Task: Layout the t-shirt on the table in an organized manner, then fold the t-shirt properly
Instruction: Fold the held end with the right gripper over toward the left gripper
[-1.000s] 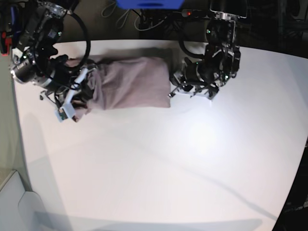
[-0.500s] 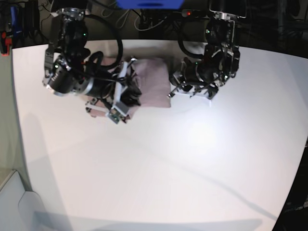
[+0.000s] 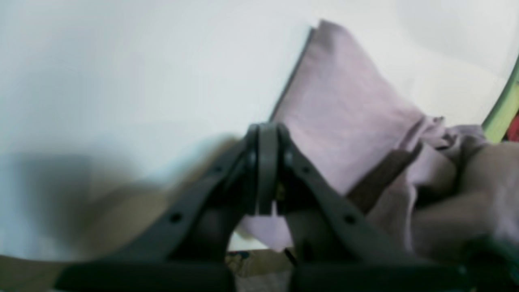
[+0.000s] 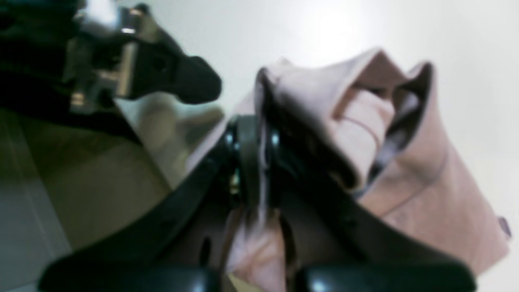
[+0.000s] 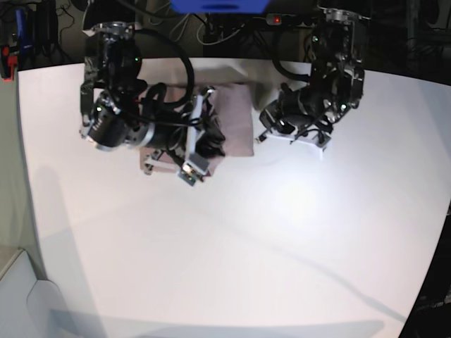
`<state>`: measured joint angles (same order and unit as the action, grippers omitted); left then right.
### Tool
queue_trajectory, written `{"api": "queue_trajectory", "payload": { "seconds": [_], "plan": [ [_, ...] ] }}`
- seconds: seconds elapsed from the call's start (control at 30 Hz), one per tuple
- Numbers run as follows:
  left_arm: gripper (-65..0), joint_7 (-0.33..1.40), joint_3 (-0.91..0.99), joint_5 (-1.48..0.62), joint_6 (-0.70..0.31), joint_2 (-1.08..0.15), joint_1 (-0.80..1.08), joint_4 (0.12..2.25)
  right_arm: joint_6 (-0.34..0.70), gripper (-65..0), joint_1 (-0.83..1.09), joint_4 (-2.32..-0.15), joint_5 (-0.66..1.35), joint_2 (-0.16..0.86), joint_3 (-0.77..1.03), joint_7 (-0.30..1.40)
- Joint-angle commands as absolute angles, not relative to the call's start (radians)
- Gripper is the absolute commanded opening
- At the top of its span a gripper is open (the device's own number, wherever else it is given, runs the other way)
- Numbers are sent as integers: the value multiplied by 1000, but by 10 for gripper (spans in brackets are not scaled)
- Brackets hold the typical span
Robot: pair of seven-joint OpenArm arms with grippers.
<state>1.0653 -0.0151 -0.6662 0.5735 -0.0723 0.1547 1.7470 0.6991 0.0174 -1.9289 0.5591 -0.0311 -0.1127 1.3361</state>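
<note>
Carried rightward, right pincer clamps the t-shirt; left pincer sits pressed together, empty.

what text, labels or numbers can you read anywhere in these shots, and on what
None can be read.
t-shirt: plain cloth, no print or readable label showing.
table: bare white, no markings.
left gripper and right gripper: dark, blurred, no lettering visible.
Blue thing at the top edge: no writing visible.
</note>
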Motion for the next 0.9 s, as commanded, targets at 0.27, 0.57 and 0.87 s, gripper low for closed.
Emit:
{"api": "queue_trajectory", "payload": {
  "seconds": [0.27, 0.57, 0.87],
  "plan": [
    [-650, 1069, -7, -676, 590, -130, 186, 1767, 698, -650, -7, -1946, 590, -42, -185, 1311],
    [-650, 1142, 31, -526, 638, -140, 236, 1791, 698, -650, -16, -1945, 590, -41, -186, 1311],
    [-650, 1182, 25, -478, 698, -104, 197, 1808, 698, -650, -15, -1945, 590, -42, -186, 1311]
  ]
}}
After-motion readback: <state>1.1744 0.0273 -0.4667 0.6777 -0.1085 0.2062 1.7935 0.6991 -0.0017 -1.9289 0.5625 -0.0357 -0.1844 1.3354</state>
